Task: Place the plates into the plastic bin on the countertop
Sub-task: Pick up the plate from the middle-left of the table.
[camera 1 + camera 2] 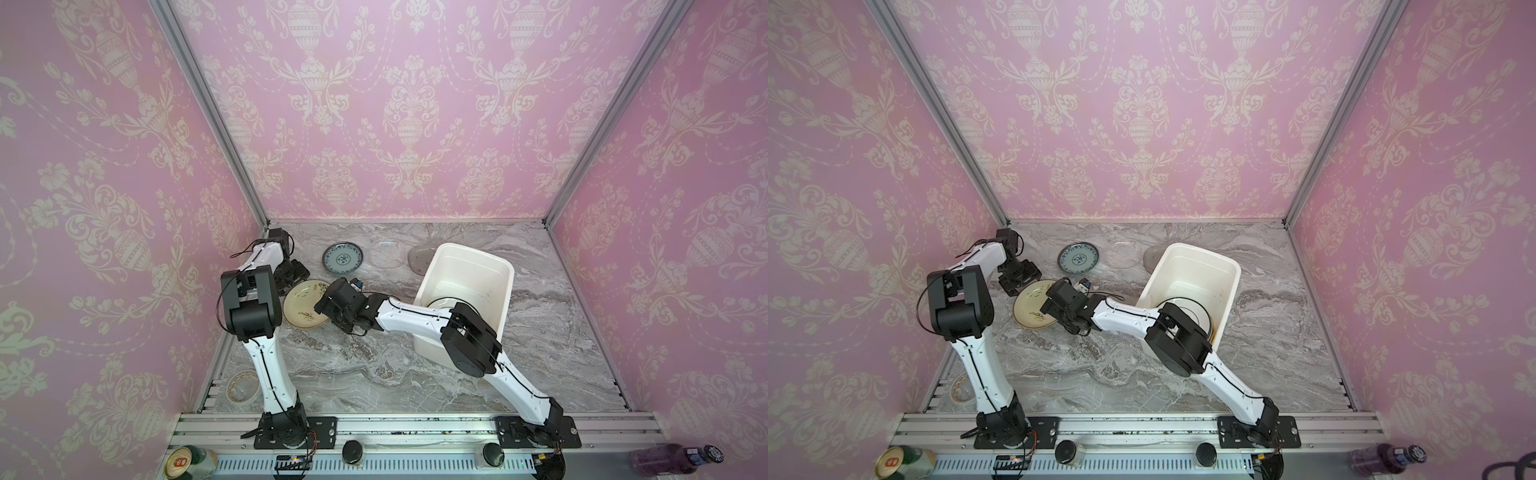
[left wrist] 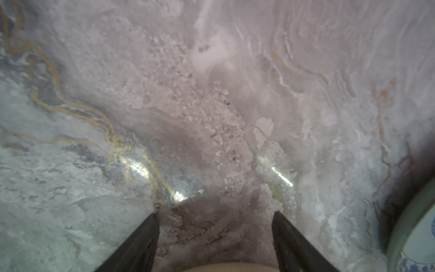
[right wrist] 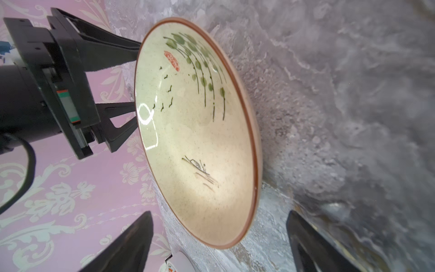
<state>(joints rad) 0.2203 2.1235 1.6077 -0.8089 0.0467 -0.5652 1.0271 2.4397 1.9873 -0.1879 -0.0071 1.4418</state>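
The cream plate (image 1: 305,309) lies flat on our bench (image 1: 374,374), well apart from the bin (image 1: 508,286). We hold the left tool (image 2: 215,213) spread at its wall-side rim, likely to brace it. Our right tool (image 3: 220,212), also spread, faces the opposite rim and grips nothing.

The tabletop (image 1: 374,374) carries four plates: one cream plate (image 1: 305,309), one teal plate (image 1: 343,259), and two glass plates (image 1: 387,253) (image 1: 419,258). One bin (image 1: 469,270). One tape roll (image 1: 241,386).

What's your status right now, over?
Left gripper open, right gripper open, at opposite rims of cream plate. Plate on countertop, ungripped. No obstacle toward plastic bin.
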